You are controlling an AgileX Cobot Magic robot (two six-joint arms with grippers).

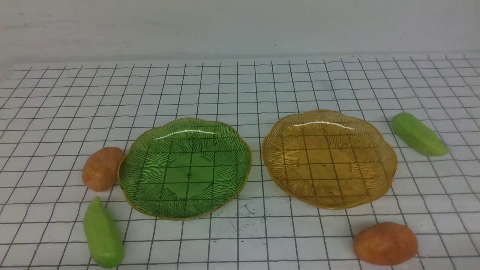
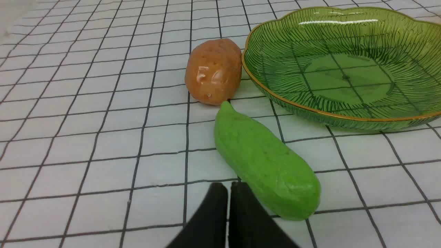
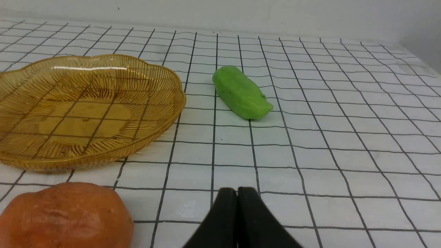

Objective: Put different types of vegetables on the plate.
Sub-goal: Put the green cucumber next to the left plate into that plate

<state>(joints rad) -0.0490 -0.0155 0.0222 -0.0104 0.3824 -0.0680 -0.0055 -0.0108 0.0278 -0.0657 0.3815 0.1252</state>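
Observation:
A green plate (image 1: pixel 184 167) and an amber plate (image 1: pixel 329 157) sit side by side, both holding nothing. A potato (image 1: pixel 102 168) touches the green plate's left rim, with a green cucumber (image 1: pixel 103 234) in front of it. Another cucumber (image 1: pixel 419 134) lies right of the amber plate, another potato (image 1: pixel 385 243) in front of it. My left gripper (image 2: pixel 229 187) is shut and empty just short of the near cucumber (image 2: pixel 265 162), with the potato (image 2: pixel 213 70) and green plate (image 2: pixel 344 65) beyond. My right gripper (image 3: pixel 237 193) is shut and empty; potato (image 3: pixel 65 215), amber plate (image 3: pixel 86 110) and cucumber (image 3: pixel 241 92) lie ahead. Neither gripper shows in the front view.
A white cloth with a black grid (image 1: pixel 240 93) covers the table. A pale wall (image 1: pixel 240 26) stands behind it. Black scribble marks (image 1: pixel 240 215) sit on the cloth in front of the gap between the plates.

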